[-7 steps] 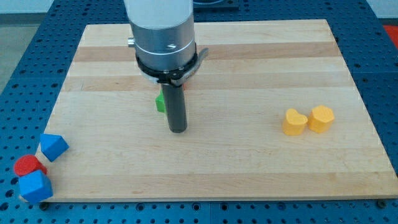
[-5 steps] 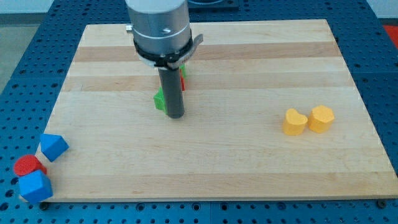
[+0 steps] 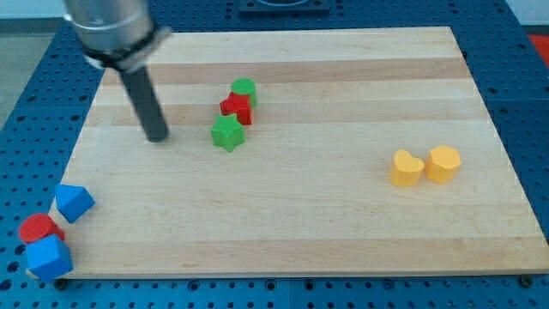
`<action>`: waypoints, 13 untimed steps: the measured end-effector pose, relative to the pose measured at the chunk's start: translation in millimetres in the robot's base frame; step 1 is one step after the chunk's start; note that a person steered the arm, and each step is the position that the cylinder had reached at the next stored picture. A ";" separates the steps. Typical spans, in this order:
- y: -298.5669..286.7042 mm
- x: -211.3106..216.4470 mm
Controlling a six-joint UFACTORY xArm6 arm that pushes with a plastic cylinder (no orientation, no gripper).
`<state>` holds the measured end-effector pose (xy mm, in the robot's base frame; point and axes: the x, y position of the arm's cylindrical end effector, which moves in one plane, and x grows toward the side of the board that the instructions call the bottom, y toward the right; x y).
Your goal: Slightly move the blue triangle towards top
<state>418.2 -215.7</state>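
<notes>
The blue triangle (image 3: pixel 74 202) lies near the board's left edge, low in the view. My tip (image 3: pixel 158 137) rests on the board well above and to the right of it, apart from every block. Just below the triangle sit a red cylinder (image 3: pixel 39 228) and a blue cube (image 3: pixel 46 257) at the board's bottom left corner.
A green star (image 3: pixel 227 133), a red block (image 3: pixel 235 108) and a green cylinder (image 3: pixel 244 89) cluster right of my tip. Two yellow blocks (image 3: pixel 407 168) (image 3: pixel 443 164) sit at the view's right. The board's left edge (image 3: pixel 75 146) is close to the triangle.
My tip has moved left and a little up, away from the green star, uncovering the red and green blocks. No block has moved.
</notes>
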 end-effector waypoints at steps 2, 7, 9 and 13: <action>-89.4 2.5; -89.2 96.9; -89.2 104.7; -89.2 131.0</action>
<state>549.3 -304.8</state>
